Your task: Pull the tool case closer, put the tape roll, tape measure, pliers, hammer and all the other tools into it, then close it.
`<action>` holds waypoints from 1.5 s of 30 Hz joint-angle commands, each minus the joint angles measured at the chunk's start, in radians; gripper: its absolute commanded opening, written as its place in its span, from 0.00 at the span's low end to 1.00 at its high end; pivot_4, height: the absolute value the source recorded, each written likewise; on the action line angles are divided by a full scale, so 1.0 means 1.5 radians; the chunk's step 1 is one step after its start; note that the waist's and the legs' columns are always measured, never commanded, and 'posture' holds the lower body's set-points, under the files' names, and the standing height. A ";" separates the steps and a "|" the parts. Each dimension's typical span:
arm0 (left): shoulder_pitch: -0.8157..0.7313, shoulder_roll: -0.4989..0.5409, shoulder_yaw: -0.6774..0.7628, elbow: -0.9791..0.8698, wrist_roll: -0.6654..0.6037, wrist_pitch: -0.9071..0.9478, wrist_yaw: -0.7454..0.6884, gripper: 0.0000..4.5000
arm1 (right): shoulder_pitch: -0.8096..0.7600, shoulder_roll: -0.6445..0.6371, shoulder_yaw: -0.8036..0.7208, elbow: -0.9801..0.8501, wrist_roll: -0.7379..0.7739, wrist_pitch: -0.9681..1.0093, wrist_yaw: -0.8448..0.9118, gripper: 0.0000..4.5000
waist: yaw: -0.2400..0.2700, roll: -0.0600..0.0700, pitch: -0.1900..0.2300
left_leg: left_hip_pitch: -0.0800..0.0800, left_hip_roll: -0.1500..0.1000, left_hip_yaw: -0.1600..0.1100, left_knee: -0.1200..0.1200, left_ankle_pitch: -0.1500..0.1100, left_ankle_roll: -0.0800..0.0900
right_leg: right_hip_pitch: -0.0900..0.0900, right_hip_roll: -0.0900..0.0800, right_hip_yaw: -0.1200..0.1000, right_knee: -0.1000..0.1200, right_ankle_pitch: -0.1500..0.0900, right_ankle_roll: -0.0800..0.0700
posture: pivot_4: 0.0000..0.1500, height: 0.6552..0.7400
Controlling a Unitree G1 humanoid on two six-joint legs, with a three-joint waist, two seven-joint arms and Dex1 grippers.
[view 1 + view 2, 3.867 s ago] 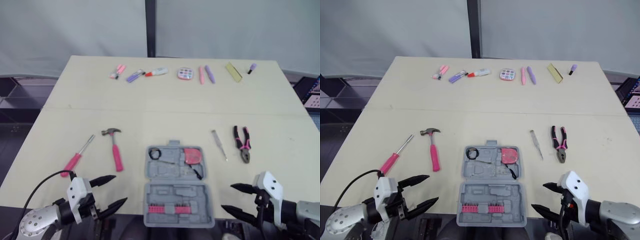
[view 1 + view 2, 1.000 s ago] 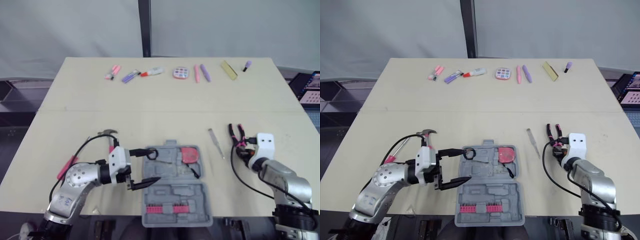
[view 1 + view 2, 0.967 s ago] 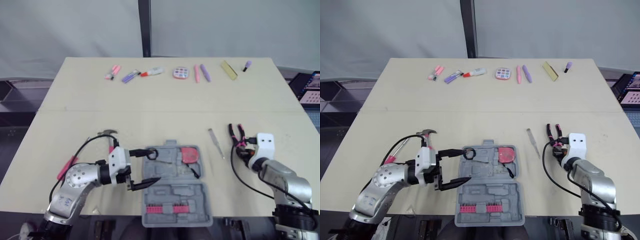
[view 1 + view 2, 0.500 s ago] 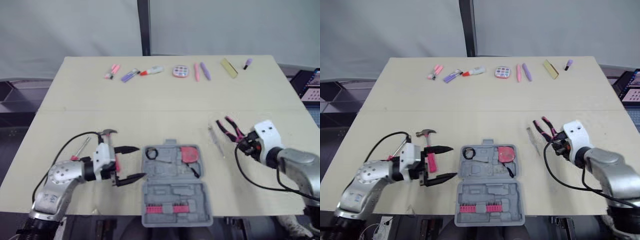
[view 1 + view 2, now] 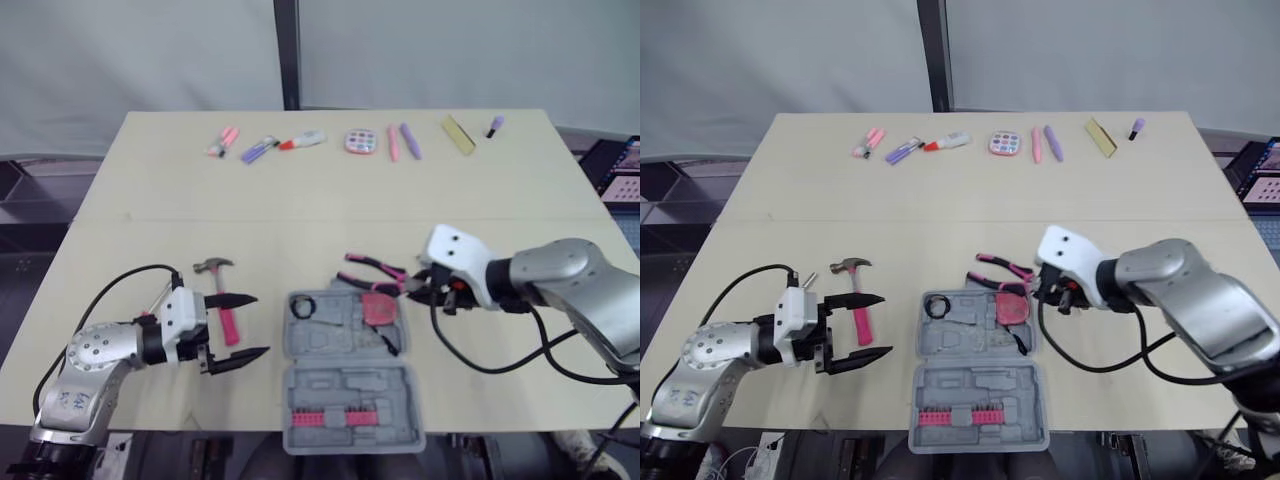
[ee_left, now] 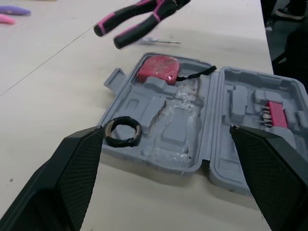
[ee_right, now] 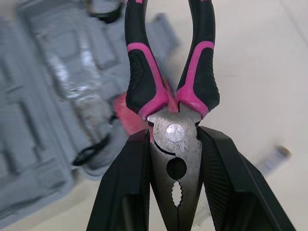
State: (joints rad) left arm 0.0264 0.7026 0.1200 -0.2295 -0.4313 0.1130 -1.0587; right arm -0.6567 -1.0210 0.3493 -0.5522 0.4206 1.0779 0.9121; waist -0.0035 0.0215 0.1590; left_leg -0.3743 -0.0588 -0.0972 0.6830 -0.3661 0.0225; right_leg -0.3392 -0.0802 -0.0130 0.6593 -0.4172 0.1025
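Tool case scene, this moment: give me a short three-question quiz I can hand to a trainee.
1. True or false: the right gripper holds the pliers by their pink handles.
2. Which tool lies on the table by the open left gripper? A hammer B tape roll C tape measure
3. Name the two tools already lying in the open tool case.
Key: 1 false, it clamps the metal head. 2 A. 3 tape roll and tape measure.
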 commanded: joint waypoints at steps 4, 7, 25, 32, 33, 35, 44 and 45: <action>0.056 0.011 0.040 -0.070 -0.029 0.033 0.019 1.00 | -0.094 0.014 0.115 -0.039 -0.015 0.048 0.055 0.21 | 0.000 -0.001 0.001 | 0.000 0.000 0.000 0.000 0.000 0.000 | 0.000 -0.001 0.000 0.000 0.000 0.000 | 1.00 0.69; 0.079 0.012 0.046 -0.089 -0.031 0.044 0.024 1.00 | -0.121 0.050 0.159 -0.017 -0.028 0.059 0.048 0.21 | -0.001 -0.002 0.001 | 0.000 0.000 -0.001 0.001 0.000 0.000 | -0.001 -0.001 0.000 0.000 0.000 0.000 | 1.00 0.69; 0.160 -0.001 0.087 -0.048 -0.021 -0.009 0.021 1.00 | -0.177 0.138 0.283 0.083 -0.116 0.003 0.081 0.21 | -0.003 -0.002 0.001 | 0.000 0.000 -0.001 0.000 0.000 0.000 | -0.002 -0.001 -0.001 0.001 0.000 0.000 | 1.00 0.69; 0.171 -0.001 0.082 -0.052 -0.025 -0.019 0.022 1.00 | -0.165 0.159 0.293 0.103 -0.139 -0.017 0.090 0.21 | -0.005 -0.002 0.001 | 0.000 0.000 -0.001 0.000 0.000 0.000 | -0.002 -0.001 -0.001 0.001 0.000 0.000 | 1.00 0.69; 0.172 0.000 0.081 -0.053 -0.026 -0.019 0.021 1.00 | -0.163 0.160 0.293 0.105 -0.142 -0.019 0.092 0.21 | -0.007 -0.002 0.001 | 0.000 0.000 -0.001 0.000 0.000 0.000 | -0.002 -0.001 -0.001 0.001 0.000 0.000 | 1.00 0.69; 0.174 0.003 0.078 -0.056 -0.026 -0.020 0.017 1.00 | -0.160 0.162 0.295 0.109 -0.148 -0.023 0.096 0.21 | -0.009 -0.002 0.001 | 0.000 0.000 -0.001 0.000 0.000 0.000 | -0.002 -0.001 -0.001 0.001 0.000 0.000 | 1.00 0.69; 0.176 0.009 0.062 -0.079 -0.018 -0.032 0.002 1.00 | -0.145 0.177 0.298 0.125 -0.164 -0.033 0.103 0.21 | -0.016 -0.002 0.001 | 0.000 0.000 -0.001 0.000 0.000 0.000 | -0.002 -0.001 -0.002 0.002 0.000 0.000 | 1.00 0.69; 0.174 0.008 0.062 -0.080 -0.016 -0.037 0.002 1.00 | -0.144 0.180 0.297 0.126 -0.165 -0.034 0.103 0.21 | -0.017 -0.002 0.001 | 0.000 0.000 -0.001 0.000 0.000 0.000 | -0.002 -0.001 -0.002 0.002 0.000 0.000 | 1.00 0.69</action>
State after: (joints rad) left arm 0.2862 0.7096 0.2134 -0.3122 -0.4607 0.0821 -1.0481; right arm -0.8764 -0.7593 0.8102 -0.3501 0.1773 1.0436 1.0557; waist -0.0285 0.0189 0.1599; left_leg -0.3741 -0.0590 -0.0993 0.6831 -0.3661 0.0218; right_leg -0.3426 -0.0817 -0.0158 0.6621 -0.4172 0.1024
